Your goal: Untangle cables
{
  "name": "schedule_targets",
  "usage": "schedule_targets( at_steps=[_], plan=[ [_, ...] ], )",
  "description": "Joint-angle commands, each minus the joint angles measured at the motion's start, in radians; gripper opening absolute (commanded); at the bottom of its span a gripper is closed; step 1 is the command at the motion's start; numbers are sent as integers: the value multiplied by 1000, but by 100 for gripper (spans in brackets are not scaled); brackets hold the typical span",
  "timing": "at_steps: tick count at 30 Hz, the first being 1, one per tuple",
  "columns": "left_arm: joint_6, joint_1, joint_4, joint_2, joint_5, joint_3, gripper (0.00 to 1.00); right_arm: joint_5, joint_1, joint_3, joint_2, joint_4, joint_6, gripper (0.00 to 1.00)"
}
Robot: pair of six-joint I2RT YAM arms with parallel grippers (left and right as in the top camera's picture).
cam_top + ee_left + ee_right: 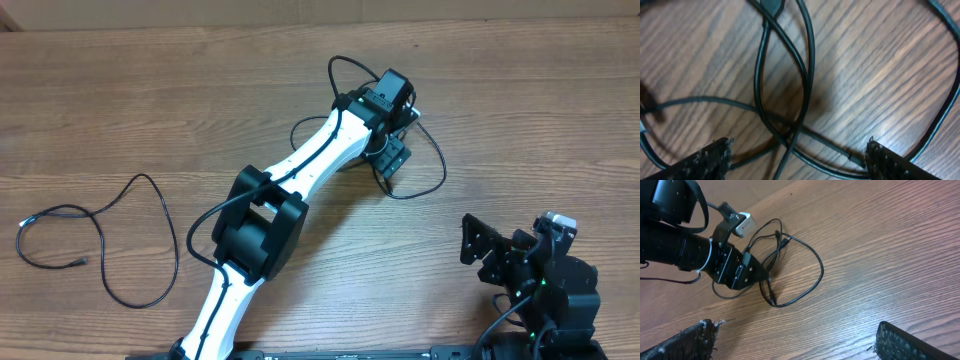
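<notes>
Left arm [310,160] reaches out across the worktop [200,90]. Left jaws point down and stand wide apart, gripping nothing. Crossed strands of the tangled cables [807,75] lie flat on the wood between the two fingertips [710,157]. The tangle sits under the left arm's tip, with one loop spilling out past it. A separate cable [172,225] lies loose, well apart from the left arm on its other side. Right arm [540,270] sits well apart from the left arm's tip; right jaws are wide open and empty.
</notes>
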Motion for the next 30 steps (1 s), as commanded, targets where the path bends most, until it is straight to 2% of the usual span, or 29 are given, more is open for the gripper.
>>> schedule_targets(
  at_steps=[1, 8, 20, 23, 28, 30],
  plan=[
    [16, -1, 15, 15, 0, 2, 91, 8, -3, 12, -10, 1, 0, 100],
    [16, -1, 27, 39, 0, 2, 91, 8, -3, 12, -10, -20, 0, 100],
    [16, -3, 32, 87, 4, 2, 83, 9, -3, 12, -10, -13, 0, 100],
    [16, -3, 45, 87, 4, 2, 63, 9, -3, 12, -10, -11, 0, 100],
    [16, -3, 44, 87, 8, 2, 18, 9, -3, 12, -10, -11, 0, 100],
    [16, -3, 37, 87, 8, 2, 4, 9, -3, 12, -10, -11, 0, 100]
  ],
)
